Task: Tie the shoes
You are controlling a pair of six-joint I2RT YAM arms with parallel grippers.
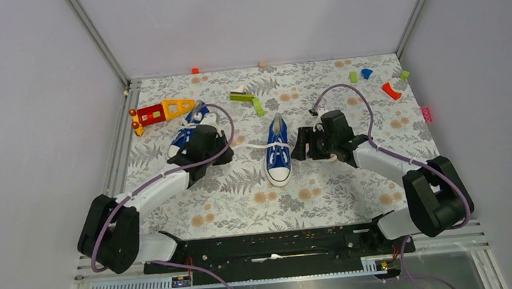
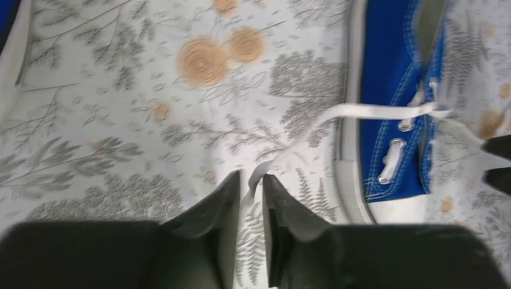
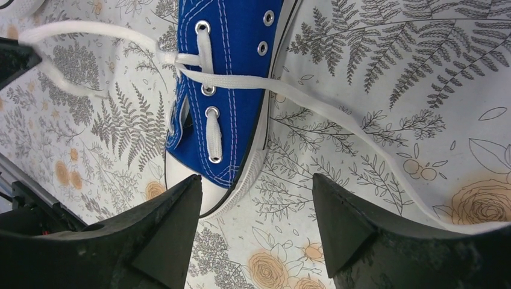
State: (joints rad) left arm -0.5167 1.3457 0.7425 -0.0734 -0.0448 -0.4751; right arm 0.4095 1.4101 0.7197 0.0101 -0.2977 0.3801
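Note:
One blue shoe (image 1: 278,153) lies mid-table with its white toe cap toward me. Its white lace (image 1: 252,146) runs out to the left. The other shoe (image 1: 184,137) lies at the left, partly hidden under my left arm. My left gripper (image 2: 252,180) hovers low over the cloth left of the middle shoe (image 2: 398,90). Its jaws stand a narrow crack apart, with the end of the lace (image 2: 373,110) lying in the gap. My right gripper (image 3: 256,192) is open wide beside the toe of the shoe (image 3: 232,60), holding nothing. The other lace end (image 3: 313,99) trails past it.
A red-orange-yellow toy (image 1: 161,111) and green pieces (image 1: 249,99) lie at the back. Small green (image 1: 353,76), blue (image 1: 366,72), orange-red (image 1: 390,91) and pink (image 1: 426,113) blocks sit at the back right. Grey walls close in the flowered cloth (image 1: 327,194).

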